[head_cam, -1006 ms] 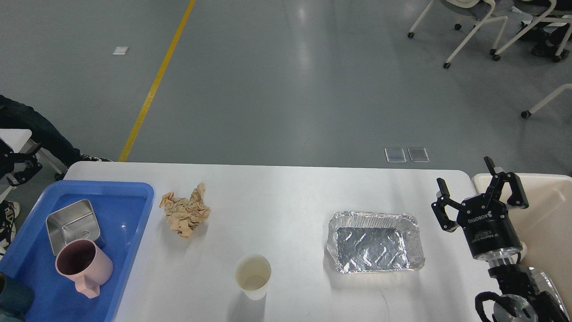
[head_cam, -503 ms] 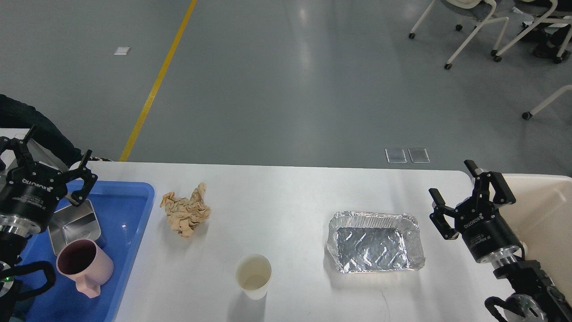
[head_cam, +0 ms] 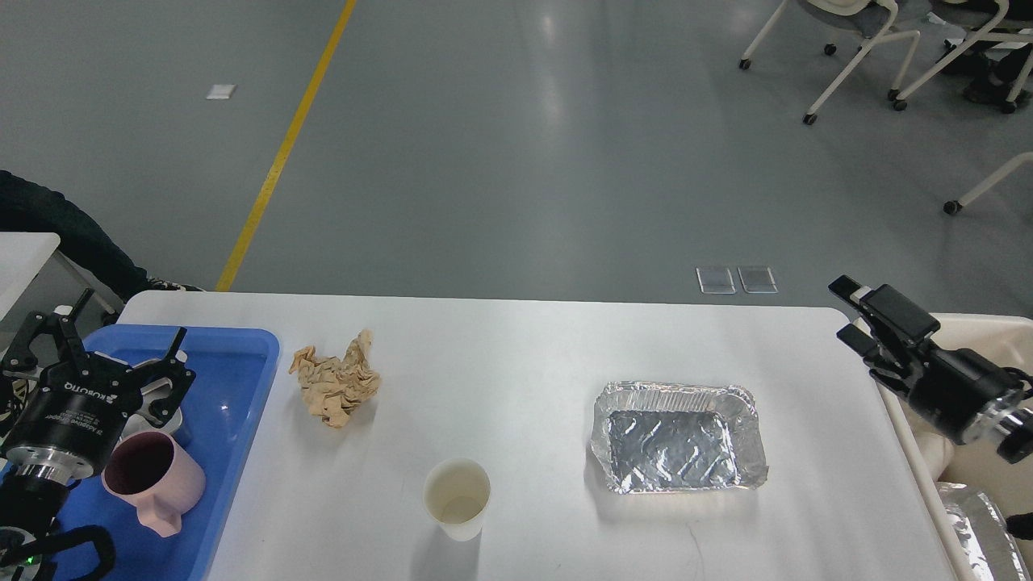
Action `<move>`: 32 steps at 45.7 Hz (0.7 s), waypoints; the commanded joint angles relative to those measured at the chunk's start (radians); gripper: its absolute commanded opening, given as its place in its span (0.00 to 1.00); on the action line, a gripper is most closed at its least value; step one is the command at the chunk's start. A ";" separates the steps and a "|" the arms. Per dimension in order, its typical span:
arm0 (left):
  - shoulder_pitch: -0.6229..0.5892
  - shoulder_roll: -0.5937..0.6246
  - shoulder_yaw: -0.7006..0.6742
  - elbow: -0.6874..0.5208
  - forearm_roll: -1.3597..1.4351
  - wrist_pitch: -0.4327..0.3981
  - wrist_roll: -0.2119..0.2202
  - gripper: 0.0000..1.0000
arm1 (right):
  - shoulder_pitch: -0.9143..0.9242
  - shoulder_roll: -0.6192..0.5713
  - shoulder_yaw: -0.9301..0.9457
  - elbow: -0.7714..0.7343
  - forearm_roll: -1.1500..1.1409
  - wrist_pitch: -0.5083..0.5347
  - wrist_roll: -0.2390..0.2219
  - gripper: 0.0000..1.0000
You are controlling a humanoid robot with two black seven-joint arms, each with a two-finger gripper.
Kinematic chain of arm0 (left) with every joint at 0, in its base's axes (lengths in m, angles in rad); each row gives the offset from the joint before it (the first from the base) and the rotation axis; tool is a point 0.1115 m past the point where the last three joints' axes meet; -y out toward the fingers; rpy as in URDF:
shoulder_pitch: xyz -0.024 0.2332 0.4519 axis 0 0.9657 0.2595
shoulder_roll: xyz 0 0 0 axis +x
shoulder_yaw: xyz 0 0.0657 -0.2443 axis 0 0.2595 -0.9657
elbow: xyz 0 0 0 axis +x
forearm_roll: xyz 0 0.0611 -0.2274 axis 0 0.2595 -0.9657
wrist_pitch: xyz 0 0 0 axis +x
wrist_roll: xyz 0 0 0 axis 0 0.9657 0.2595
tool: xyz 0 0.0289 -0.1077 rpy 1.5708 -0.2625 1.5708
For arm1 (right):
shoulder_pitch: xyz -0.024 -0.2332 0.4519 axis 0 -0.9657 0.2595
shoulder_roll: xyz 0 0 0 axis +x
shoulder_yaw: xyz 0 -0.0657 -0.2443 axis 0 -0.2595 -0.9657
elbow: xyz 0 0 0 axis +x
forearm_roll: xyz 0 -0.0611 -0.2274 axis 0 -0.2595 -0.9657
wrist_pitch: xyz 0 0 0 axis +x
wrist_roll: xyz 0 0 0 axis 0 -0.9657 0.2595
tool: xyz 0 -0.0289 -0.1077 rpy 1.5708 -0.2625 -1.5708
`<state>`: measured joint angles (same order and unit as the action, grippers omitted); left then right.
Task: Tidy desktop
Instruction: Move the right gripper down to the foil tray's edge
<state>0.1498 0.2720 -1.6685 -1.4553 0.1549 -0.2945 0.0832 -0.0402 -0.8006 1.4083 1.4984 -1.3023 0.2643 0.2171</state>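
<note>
The white desktop (head_cam: 533,339) holds a crumpled brown paper ball (head_cam: 335,386), a white paper cup (head_cam: 457,498) and an empty foil tray (head_cam: 678,437). My left gripper (head_cam: 105,339) is open and empty. It hangs over the far part of the blue tray (head_cam: 234,379), just behind a pink mug (head_cam: 149,480), and hides most of a steel container. My right gripper (head_cam: 843,311) is turned sideways at the table's right edge, beside the cream bin (head_cam: 976,331). Its fingers stand apart and hold nothing. It is right of the foil tray and well apart from it.
Crumpled foil (head_cam: 976,524) lies in the cream bin at the lower right. Chairs (head_cam: 855,48) stand on the grey floor far behind. A yellow floor line (head_cam: 282,145) runs at the back left. A small white table (head_cam: 20,250) is at the far left.
My left gripper has come down and to the right over the blue tray. My right gripper has turned sideways. The table items have not moved.
</note>
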 commanded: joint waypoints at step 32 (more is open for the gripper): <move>-0.033 -0.002 0.013 0.042 -0.003 0.037 -0.002 0.97 | -0.001 -0.755 -0.311 0.108 -0.037 0.035 -0.004 1.00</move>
<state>0.1166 0.2673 -1.6562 -1.4127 0.1530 -0.2604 0.0799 -0.0474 -1.5118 1.1665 1.6050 -1.3385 0.2958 0.2130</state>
